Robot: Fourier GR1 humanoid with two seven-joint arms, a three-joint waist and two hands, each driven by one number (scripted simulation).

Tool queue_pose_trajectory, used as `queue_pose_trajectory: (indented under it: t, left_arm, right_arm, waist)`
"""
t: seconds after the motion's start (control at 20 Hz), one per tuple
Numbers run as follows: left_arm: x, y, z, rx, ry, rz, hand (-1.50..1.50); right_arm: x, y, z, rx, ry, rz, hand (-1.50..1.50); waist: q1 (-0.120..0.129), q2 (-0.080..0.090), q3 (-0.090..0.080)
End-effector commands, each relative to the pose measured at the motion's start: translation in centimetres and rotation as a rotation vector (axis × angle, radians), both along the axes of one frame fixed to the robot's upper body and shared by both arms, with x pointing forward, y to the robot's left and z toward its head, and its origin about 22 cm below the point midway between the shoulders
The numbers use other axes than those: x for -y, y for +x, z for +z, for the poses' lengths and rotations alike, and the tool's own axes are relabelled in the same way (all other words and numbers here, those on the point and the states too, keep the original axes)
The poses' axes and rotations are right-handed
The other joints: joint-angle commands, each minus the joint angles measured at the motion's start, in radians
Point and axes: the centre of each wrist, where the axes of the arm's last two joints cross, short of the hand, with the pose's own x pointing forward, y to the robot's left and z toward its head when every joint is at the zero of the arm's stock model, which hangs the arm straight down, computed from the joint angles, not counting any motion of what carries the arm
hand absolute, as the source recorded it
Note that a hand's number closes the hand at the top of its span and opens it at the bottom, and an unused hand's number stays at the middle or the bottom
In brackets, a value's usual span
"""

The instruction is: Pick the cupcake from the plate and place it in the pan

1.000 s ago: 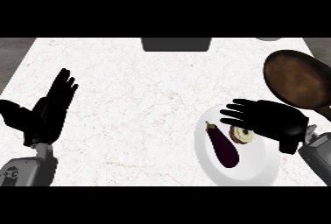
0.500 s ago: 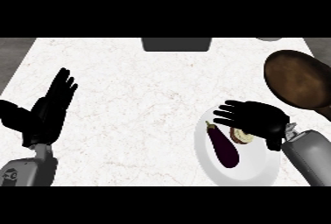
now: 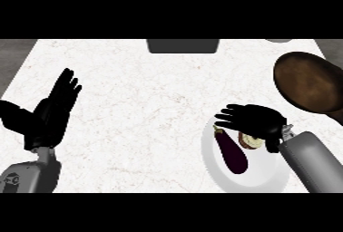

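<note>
The right robot hand (image 3: 258,121) hangs over the upper part of the white plate (image 3: 264,174), its fingers spread and only slightly bent, holding nothing. The cupcake (image 3: 250,141) sits just below the palm, partly covered by it, so whether the thumb already touches it cannot be told.

The main risk, judging from this pose, is the eggplant (image 3: 230,152): it lies lengthwise on the same plate, just beside the cupcake on its left. Fingers closing from that side could catch the eggplant instead, or shove it across the plate and nudge the cupcake out of reach. The cupcake is small and half hidden, so the fingers could also close off-centre and tip it over.

The plate holds the two items, eggplant and cupcake. The brown pan (image 3: 309,81) stands near the plate, toward the upper right on the desk (image 3: 147,104), and shows nothing inside; its handle runs off the right edge. The carry is short, though the pan's rim could clip a low-held cupcake.

The left robot hand (image 3: 53,111) rests open, fingers up, at the left edge.
</note>
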Motion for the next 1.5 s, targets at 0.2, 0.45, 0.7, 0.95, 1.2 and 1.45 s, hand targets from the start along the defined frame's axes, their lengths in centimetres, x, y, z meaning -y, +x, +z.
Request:
queue_pose_trajectory:
  t: [0.2, 0.45, 0.7, 0.95, 1.2, 1.45]
  left_arm:
    - [0.4, 0.5, 0.9, 0.006, 0.006, 0.003, 0.00]
    - [1.1, -0.3, 0.3, 0.001, 0.001, 0.000, 0.00]
    - [-2.8, -0.5, -1.7, 0.004, 0.006, 0.000, 0.00]
    - [-0.6, -0.5, -1.7, -0.012, -0.007, 0.004, 0.00]
    - [-1.3, -1.1, -1.3, -0.025, 0.001, 0.027, 0.00]
    - [-1.0, -0.3, -0.9, -0.009, -0.004, 0.025, 0.00]
  right_arm:
    - [-2.9, -0.7, -3.3, -0.065, -0.010, 0.026, 1.50]
    - [-2.2, -0.8, -4.1, -0.038, 0.045, 0.121, 1.50]
    - [-0.4, 0.4, -3.7, -0.046, 0.081, 0.105, 1.50]
    - [0.2, 0.0, -4.2, -0.077, 0.130, -0.163, 1.50]
    - [2.9, -1.6, -5.8, -0.083, 0.184, -0.651, 1.50]
    - [1.1, -2.3, 0.8, 0.272, 0.333, -0.688, 1.50]
  waist:
    - [-0.002, -0.001, 0.000]
    - [-0.001, -0.001, 0.000]
    - [-0.001, 0.000, 0.000]
    - [-0.012, -0.004, 0.000]
    - [-0.038, -0.012, -0.001]
    - [-0.040, -0.011, -0.001]
